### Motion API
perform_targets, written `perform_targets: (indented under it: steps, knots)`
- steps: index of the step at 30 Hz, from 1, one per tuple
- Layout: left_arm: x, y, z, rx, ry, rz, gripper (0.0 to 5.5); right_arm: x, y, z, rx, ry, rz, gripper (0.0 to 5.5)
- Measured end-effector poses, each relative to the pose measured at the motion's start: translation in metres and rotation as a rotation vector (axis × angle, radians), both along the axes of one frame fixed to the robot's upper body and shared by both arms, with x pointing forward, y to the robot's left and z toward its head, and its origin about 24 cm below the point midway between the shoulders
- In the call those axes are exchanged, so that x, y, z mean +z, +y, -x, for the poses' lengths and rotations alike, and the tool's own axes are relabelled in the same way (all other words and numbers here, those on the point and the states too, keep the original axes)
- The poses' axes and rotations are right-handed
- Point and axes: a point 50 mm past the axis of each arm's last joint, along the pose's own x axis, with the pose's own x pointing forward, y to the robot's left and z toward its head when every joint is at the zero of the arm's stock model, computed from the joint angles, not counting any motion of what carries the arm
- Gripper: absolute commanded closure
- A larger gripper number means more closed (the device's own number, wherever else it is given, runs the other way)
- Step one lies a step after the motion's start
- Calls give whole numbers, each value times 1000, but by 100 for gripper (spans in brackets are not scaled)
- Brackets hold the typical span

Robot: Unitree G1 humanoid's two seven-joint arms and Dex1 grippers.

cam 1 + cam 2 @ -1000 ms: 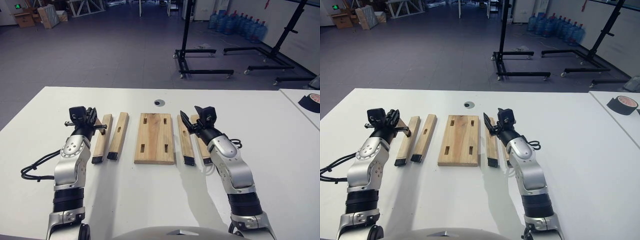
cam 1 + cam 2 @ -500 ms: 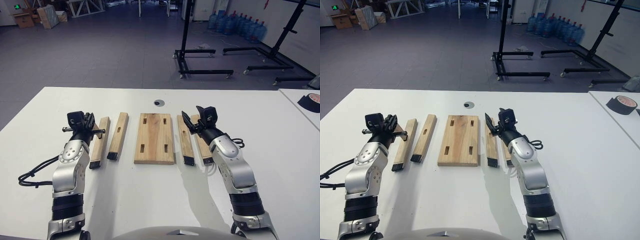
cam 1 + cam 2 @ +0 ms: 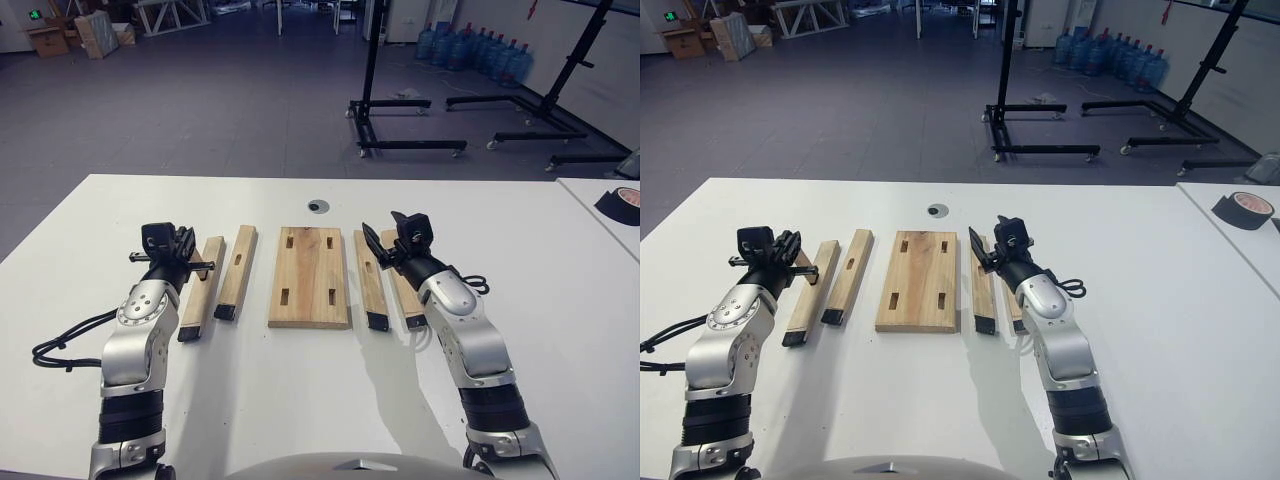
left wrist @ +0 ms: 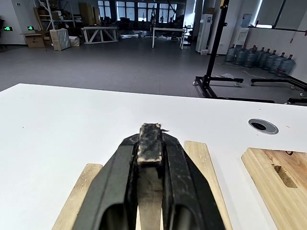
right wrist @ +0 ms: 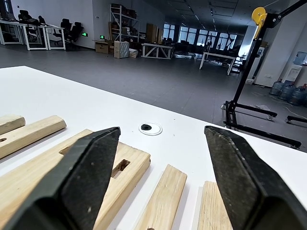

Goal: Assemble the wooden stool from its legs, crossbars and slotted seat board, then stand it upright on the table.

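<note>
White table (image 3: 300,390) fills the near view, and there's a round cable hole (image 3: 319,206) set in it towards the far edge, about dead centre. Off to the right a second table (image 3: 1265,245) sits just beside the first, with a black roll of tape (image 3: 622,203) lying on it. Out beyond on the grey floor, black wheeled stands (image 3: 405,110) at the far right, blue water jugs (image 3: 470,45) lined up behind them, cardboard boxes (image 3: 75,33) piled at the far left.

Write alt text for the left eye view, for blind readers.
A slotted seat board lies on a table between two left legs and two right legs. The left pincer grips a thin stick by the left legs; the right pincer is open over the right legs.
</note>
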Motion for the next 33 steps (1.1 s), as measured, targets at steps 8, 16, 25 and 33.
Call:
perform_targets:
  steps: [8, 16, 25, 33]
  knots:
    - [-13, 6, 1, 67, 42, -3, 403, -2, 1, -1, 2, -6, 5, 227]
    - [24, 7, -5, 96, -182, 12, 403, -3, 1, -1, 0, -17, 18, 227]
    - [73, 22, -19, 80, -380, 125, 403, -3, 2, -1, 3, -23, 18, 227]
    - [74, 20, -45, 13, -328, 194, 403, 5, 8, -5, 39, -70, 44, 227]
